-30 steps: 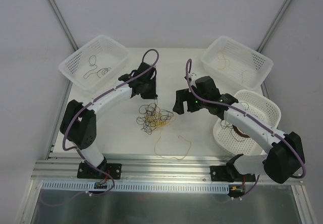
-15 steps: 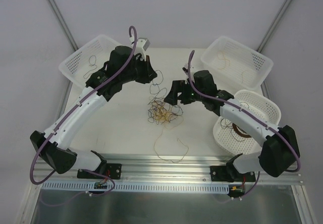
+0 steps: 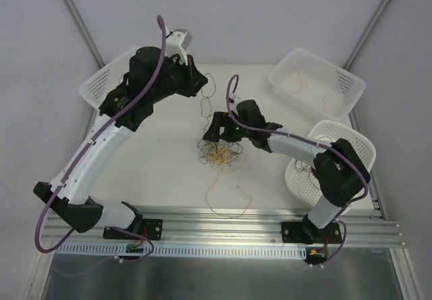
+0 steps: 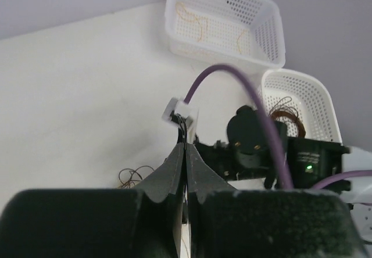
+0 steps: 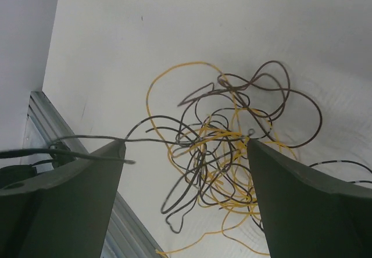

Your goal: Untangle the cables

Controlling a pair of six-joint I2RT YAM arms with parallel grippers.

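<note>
Two hands, different states. Your left hand [image 3: 200,86] is pinched fully closed, upper centre of the top view, with a dark strand [image 3: 204,109] running from its tips down to the heap. The cables [image 3: 217,153] sit tangled mid-frame on the surface [image 3: 155,158]. One loose tan strand [image 3: 229,202] lies apart, lower centre. Your right hand [image 5: 185,144] is spread wide just above the heap, gripping nothing. More tan strands in the basket [image 3: 347,82], upper right.

Left arm [image 3: 101,144] raised, jaws pinched; right arm [image 3: 297,148] low, jaws apart.
</note>
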